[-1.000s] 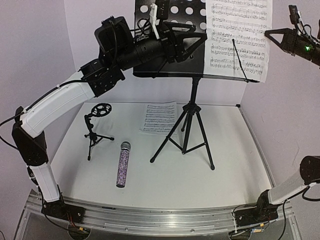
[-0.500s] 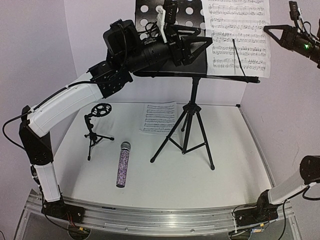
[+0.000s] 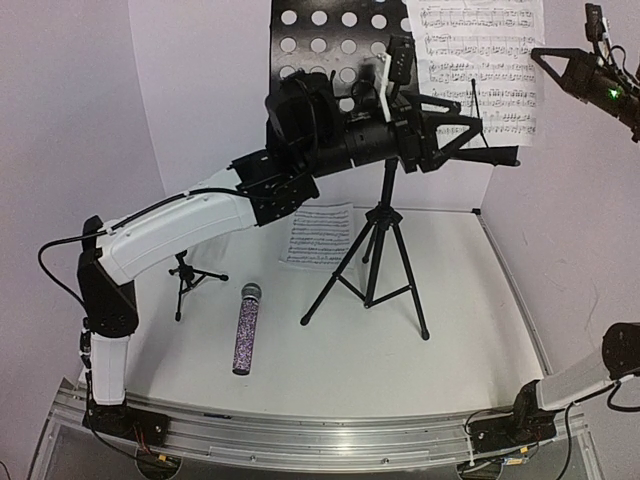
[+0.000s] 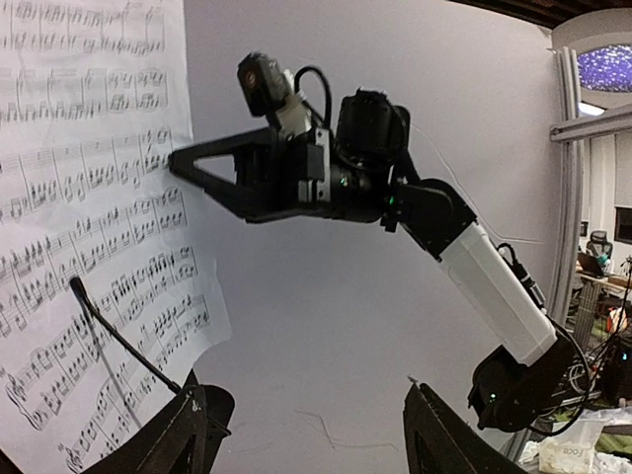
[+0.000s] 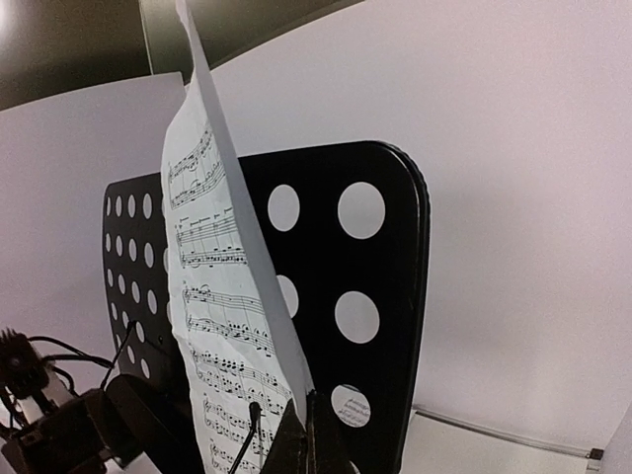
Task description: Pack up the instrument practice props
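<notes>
The tall black perforated music stand [image 3: 330,30] rises on its tripod at the back, also seen in the right wrist view [image 5: 395,296]. A sheet-music page [image 3: 480,60] leans on its right side behind a thin wire retainer [image 4: 118,336]. My right gripper [image 3: 537,57] is shut on that page's right edge [image 5: 217,296], the jaws pinched together [image 5: 312,405]. My left gripper [image 3: 478,133] hangs open in front of the page's lower part, its jaws wide apart [image 4: 311,425] with nothing between them. A second page [image 3: 318,235] lies flat on the table. The glittery purple microphone [image 3: 246,328] lies near the front.
The small black tripod mic stand [image 3: 186,280] stands at the left, its top hidden behind my left arm. White walls close in the back and both sides. The music stand's tripod legs [image 3: 372,260] spread over the middle of the table.
My left arm has swung right across the front of the music stand, from its left part to the page. Its jaws stay open. The right gripper has held its place on the page.
</notes>
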`<state>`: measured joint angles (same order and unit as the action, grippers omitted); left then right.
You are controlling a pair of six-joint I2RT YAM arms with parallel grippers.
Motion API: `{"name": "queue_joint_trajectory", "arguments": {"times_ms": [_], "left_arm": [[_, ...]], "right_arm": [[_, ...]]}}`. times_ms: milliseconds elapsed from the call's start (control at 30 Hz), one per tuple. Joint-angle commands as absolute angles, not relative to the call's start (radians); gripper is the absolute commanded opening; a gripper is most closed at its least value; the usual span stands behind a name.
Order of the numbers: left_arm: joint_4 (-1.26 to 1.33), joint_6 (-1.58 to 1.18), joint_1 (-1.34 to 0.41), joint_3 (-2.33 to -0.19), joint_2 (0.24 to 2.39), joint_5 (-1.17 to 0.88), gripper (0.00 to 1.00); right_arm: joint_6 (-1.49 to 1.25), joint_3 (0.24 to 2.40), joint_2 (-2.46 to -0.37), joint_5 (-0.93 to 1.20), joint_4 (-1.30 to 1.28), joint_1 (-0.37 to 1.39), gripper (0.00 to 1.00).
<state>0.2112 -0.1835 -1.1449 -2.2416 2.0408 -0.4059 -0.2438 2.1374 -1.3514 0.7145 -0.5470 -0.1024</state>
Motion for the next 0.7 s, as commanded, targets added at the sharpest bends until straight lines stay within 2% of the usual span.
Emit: {"name": "queue_joint_trajectory", "arguments": {"times_ms": [0, 167, 267, 667], "left_arm": [[0.255, -0.290, -1.157, -2.340, 2.117, -0.361, 0.70], [0.241, -0.349, -1.158, -2.472, 2.225, -0.298, 0.71], [0.305, -0.365, -1.158, -2.456, 2.240, -0.296, 0.72], [0.296, -0.470, -1.191, -2.479, 2.313, -0.270, 0.72]], "right_arm": [[-0.275, 2.127, -1.328, 0.729, -0.485, -0.103, 0.00], [-0.270, 2.106, -1.311, 0.733, -0.482, -0.103, 0.00], [-0.266, 2.104, -1.301, 0.741, -0.483, -0.103, 0.00], [-0.263, 2.076, -1.281, 0.752, -0.480, -0.103, 0.00]]}}
